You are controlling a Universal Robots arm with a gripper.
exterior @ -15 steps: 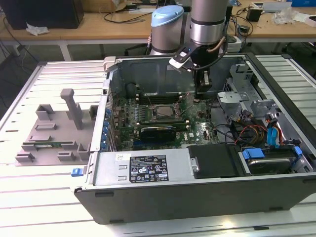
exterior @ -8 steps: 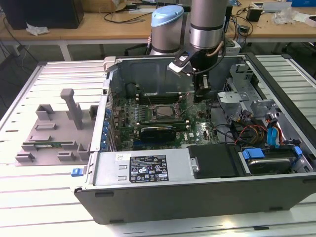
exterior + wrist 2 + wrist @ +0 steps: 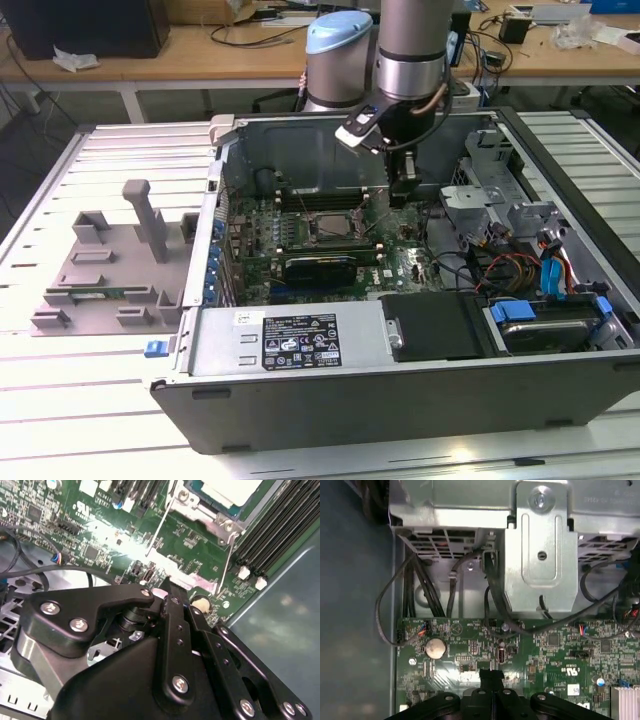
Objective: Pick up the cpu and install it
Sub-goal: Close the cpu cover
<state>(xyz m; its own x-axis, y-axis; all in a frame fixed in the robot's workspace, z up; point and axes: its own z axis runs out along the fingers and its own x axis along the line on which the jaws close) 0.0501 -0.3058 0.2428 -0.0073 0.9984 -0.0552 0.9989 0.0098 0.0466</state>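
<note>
The silver-topped square cpu [image 3: 228,490] lies inside the metal-framed socket [image 3: 202,517] on the green motherboard [image 3: 560,650], apart from the black gripper [image 3: 167,583]. The gripper's fingers are pressed together, low over the board near a round coin battery [image 3: 435,648]. Two thin wire levers [image 3: 160,525] stand between fingers and socket, with long black memory slots [image 3: 272,530] just beside it. A grey metal drive bracket [image 3: 542,555] and loose black cables [image 3: 420,590] crowd the board's edge. In the exterior view, the arm reaches into the open grey computer case [image 3: 300,400]; a grey moulded parts holder [image 3: 100,270] sits on the slatted tabletop [image 3: 60,400] to the exterior view's left.
</note>
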